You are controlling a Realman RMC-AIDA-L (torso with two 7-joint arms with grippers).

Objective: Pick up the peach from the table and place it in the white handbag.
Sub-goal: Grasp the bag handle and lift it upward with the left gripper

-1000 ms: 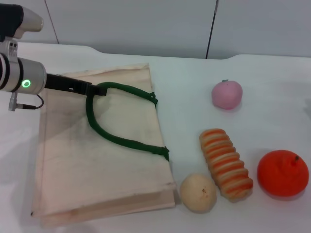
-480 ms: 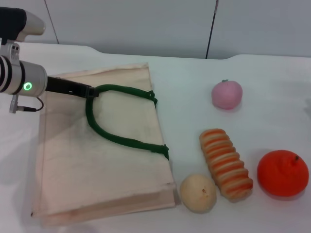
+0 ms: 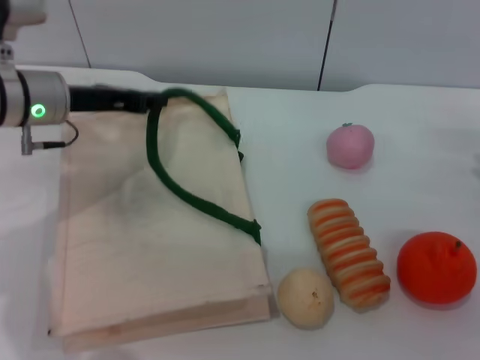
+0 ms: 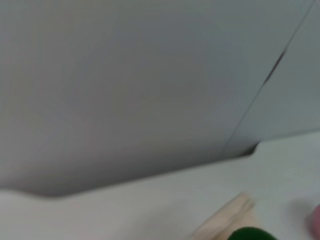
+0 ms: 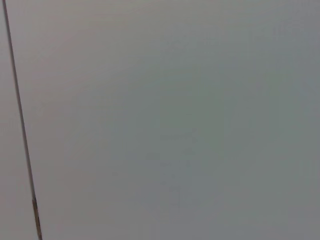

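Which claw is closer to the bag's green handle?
Left. The left claw is right at the green handle of the white handbag; the right claw isn't in sight.

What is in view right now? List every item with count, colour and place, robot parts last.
white handbag: one, cream, flat on the table's left side.
handle: one, dark green, lifted at its far end.
peach: one, pink, far right of the bag.
striped bread roll: one, orange and cream, near right.
beige ball: one, tan, touching the roll's near end.
orange: one, bright orange, near right edge.
table: one, white.
left pincer: one, black, at the handle's raised end.
right pincer: not in view.
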